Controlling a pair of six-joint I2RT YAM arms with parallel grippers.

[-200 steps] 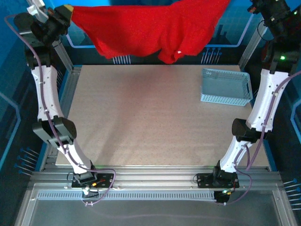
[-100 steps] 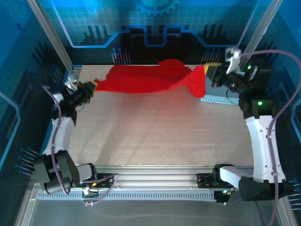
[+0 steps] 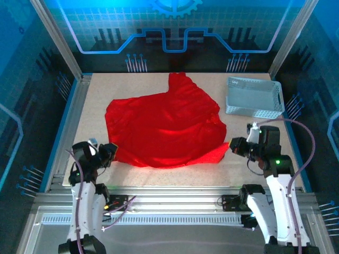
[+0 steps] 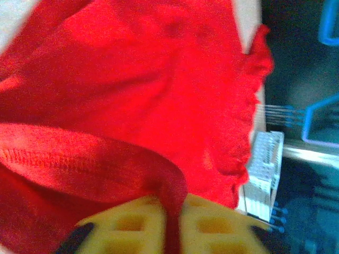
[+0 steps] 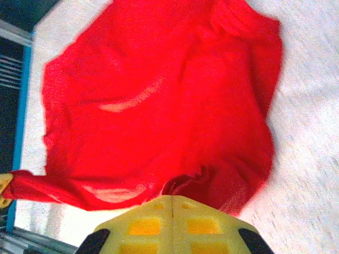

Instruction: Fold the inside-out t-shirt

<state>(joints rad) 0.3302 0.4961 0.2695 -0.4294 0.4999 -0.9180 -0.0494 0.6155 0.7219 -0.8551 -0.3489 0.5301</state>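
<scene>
The inside-out t-shirt (image 3: 164, 129) lies spread over the middle of the table, bright red, with one part reaching toward the far edge. My left gripper (image 3: 108, 153) sits low at the shirt's near left corner. In the left wrist view a band of the t-shirt (image 4: 137, 84) runs between the yellow fingers of the left gripper (image 4: 170, 205), which are opening. My right gripper (image 3: 231, 147) holds the near right corner. In the right wrist view the right gripper (image 5: 174, 199) has its fingers pressed together on a bunched fold of the t-shirt (image 5: 159, 100).
A white mesh basket (image 3: 253, 97) stands at the back right of the table, just beyond the shirt's right edge; the basket (image 4: 263, 164) also shows in the left wrist view. Bare tabletop (image 3: 159, 177) runs along the near edge in front of the shirt.
The shirt hung high between both raised grippers, came down at the far side, and now lies spread on the table. Both grippers have dropped and pulled back toward the near edge.
</scene>
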